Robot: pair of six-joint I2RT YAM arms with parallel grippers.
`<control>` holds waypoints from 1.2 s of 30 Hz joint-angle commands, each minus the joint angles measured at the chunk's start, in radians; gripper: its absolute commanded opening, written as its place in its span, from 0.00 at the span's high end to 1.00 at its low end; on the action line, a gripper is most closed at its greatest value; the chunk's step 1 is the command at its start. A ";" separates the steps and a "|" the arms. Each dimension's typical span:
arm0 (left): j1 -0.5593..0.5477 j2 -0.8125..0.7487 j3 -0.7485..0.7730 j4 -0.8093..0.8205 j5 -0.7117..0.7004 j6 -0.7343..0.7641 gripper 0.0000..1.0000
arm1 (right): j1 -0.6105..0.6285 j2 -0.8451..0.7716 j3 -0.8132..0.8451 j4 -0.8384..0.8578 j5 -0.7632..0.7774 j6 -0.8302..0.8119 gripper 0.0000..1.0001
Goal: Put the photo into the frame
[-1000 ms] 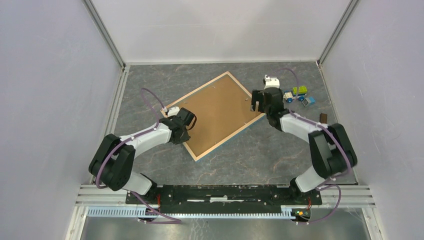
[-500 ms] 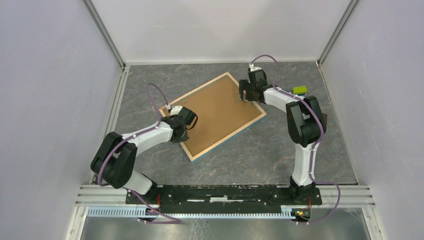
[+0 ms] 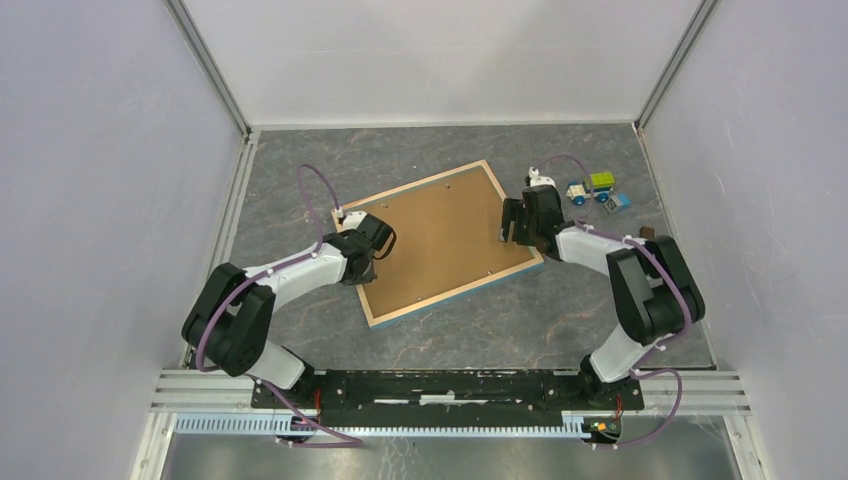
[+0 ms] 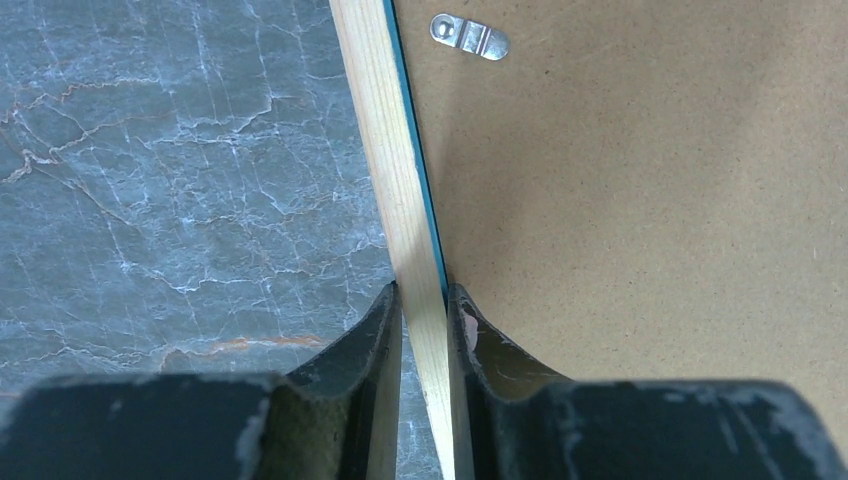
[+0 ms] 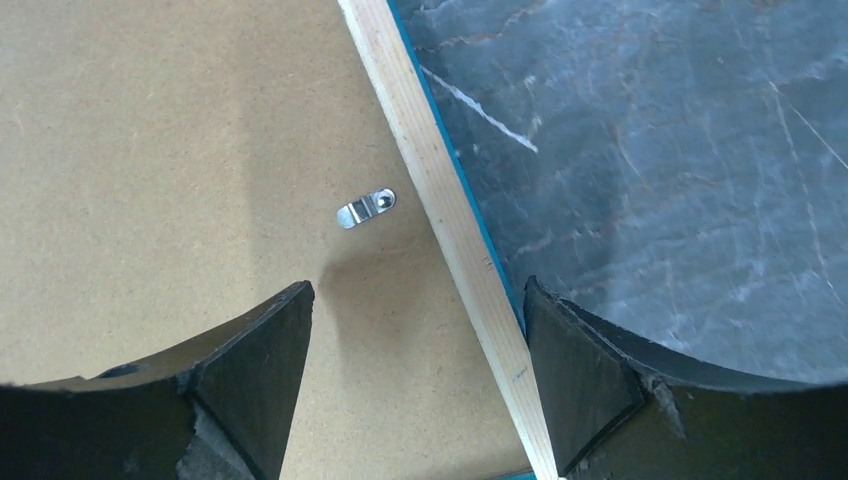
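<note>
The frame (image 3: 411, 186) lies face down on the table, its light wood rim up and its blue edge showing. The brown hardboard backing (image 3: 440, 235) sits inside it. My left gripper (image 3: 358, 262) is shut on the frame's left rim (image 4: 385, 150); one finger is outside the rim and one is on the backing (image 4: 640, 200). My right gripper (image 3: 510, 230) is open above the frame's right edge. In the right wrist view (image 5: 415, 290) its fingers straddle the rim (image 5: 420, 160), the right one against its outer edge. The photo is not in view.
Metal turn clips (image 4: 469, 37) sit on the backing near each gripper (image 5: 366, 208). A few small coloured toy blocks (image 3: 595, 190) lie at the back right, and a small dark object (image 3: 647, 236) lies near the right wall. Walls enclose the table on three sides.
The frame has turned clockwise and its right corner has come nearer. My right gripper went to the frame's far corner, then back to its right edge. My left gripper has kept its hold.
</note>
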 commanded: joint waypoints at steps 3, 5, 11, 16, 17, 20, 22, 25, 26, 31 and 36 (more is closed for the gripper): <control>-0.015 0.012 -0.009 0.015 -0.004 0.052 0.98 | 0.016 -0.103 -0.039 0.057 0.133 0.053 0.14; -0.017 0.015 -0.008 0.015 -0.005 0.053 0.98 | 0.015 -0.055 0.013 -0.007 0.176 0.061 0.13; -0.019 0.021 -0.004 0.012 -0.007 0.054 0.98 | 0.049 0.096 0.185 -0.185 0.228 0.172 0.15; -0.020 0.027 0.001 0.007 -0.012 0.051 0.98 | 0.076 0.108 0.214 -0.251 0.356 0.229 0.16; -0.021 0.026 -0.001 0.007 -0.013 0.050 0.98 | 0.077 0.106 0.212 -0.257 0.369 0.235 0.17; -0.019 0.026 -0.001 0.009 -0.013 0.049 0.98 | 0.077 0.113 0.211 -0.263 0.371 0.233 0.19; -0.022 0.026 0.000 0.007 -0.013 0.050 0.98 | 0.077 0.122 0.214 -0.264 0.363 0.233 0.22; -0.021 0.024 -0.002 0.007 -0.013 0.049 0.98 | 0.078 0.130 0.211 -0.260 0.356 0.237 0.24; -0.022 0.023 -0.002 0.007 -0.015 0.048 0.98 | 0.078 0.132 0.211 -0.257 0.353 0.236 0.25; -0.022 0.020 -0.004 0.009 -0.016 0.047 0.98 | 0.077 0.143 0.216 -0.258 0.343 0.237 0.26; -0.022 0.017 -0.006 0.009 -0.016 0.046 0.98 | 0.076 0.124 0.192 -0.242 0.334 0.226 0.35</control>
